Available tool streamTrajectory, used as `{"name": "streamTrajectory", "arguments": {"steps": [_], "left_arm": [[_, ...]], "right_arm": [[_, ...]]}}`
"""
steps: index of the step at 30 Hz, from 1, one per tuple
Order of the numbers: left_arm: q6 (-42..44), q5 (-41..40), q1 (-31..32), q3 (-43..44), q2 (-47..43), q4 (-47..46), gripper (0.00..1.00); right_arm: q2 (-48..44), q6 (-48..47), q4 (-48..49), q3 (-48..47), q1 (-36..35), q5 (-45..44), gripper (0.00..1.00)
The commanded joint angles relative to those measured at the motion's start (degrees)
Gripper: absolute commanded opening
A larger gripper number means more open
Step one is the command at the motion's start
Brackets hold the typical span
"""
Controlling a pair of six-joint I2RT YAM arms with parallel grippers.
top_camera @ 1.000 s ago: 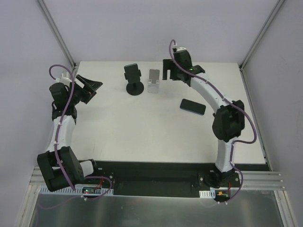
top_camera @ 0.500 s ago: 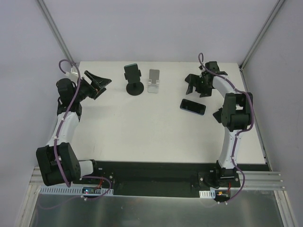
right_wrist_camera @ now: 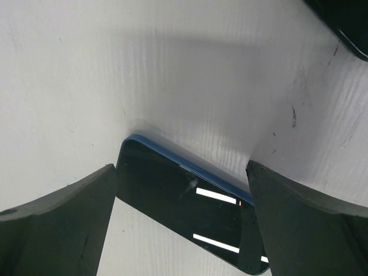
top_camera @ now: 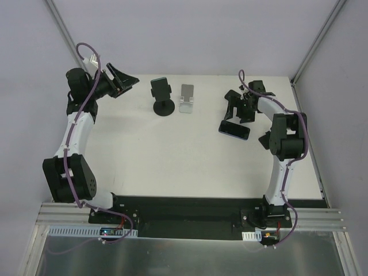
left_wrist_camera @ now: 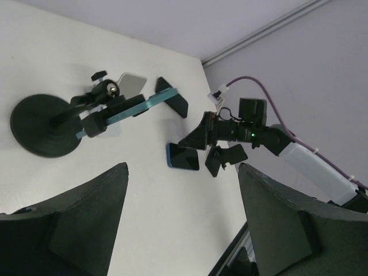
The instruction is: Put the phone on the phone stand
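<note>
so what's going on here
The right pincer hangs open just over the phone, which lies flat on the table, not yet gripped. The black stand and the silver stand sit near the far edge. The left pincer is open too, raised off to the side and holding nothing.

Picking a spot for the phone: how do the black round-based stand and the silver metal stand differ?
The black round-based stand has a disc foot and a post carrying a clamp cradle; the silver metal stand is a bent plate. The black stand sits left of the silver one. Both stand near the table's far edge.
</note>
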State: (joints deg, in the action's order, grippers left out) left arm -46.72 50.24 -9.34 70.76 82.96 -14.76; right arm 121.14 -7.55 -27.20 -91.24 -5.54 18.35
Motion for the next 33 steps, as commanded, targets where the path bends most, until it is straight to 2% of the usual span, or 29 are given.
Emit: {"name": "streamTrajectory", "arguments": {"steps": [1, 11, 15, 20, 24, 29, 33], "left_arm": [[3.6, 4.6, -0.1, 0.2, 1.7, 4.0, 0.75], [5.1, 2.7, -0.8, -4.1, -0.4, 4.0, 0.73], [6.0, 2.1, -1.4, -4.7, -1.2, 4.1, 0.73], [5.3, 2.7, -2.4, -4.7, -1.5, 4.0, 0.73], [5.3, 2.7, -2.8, -5.0, -1.6, 4.0, 0.73], [5.1, 2.9, -2.8, -5.1, -1.3, 3.7, 0.74], [4.2, 3.8, -3.0, -5.2, -1.4, 3.1, 0.74]], "right_arm": [[-3.0, 1.1, 0.3, 4.1, 0.2, 2.3, 0.96], [-14.6, 9.5, 7.7, 20.8, -2.0, 6.0, 0.96], [-19.7, 8.6, 7.5, 26.1, -4.9, 3.2, 0.96], [-18.3, 2.4, -4.8, 20.8, -9.3, -8.6, 0.96], [-13.9, 1.9, -13.2, 14.1, -12.3, -21.7, 0.96], [-11.0, 0.8, -19.3, 8.1, -15.5, -25.2, 0.96], [-8.5, -2.1, -21.3, 5.3, -16.1, -20.1, 0.96]]}}
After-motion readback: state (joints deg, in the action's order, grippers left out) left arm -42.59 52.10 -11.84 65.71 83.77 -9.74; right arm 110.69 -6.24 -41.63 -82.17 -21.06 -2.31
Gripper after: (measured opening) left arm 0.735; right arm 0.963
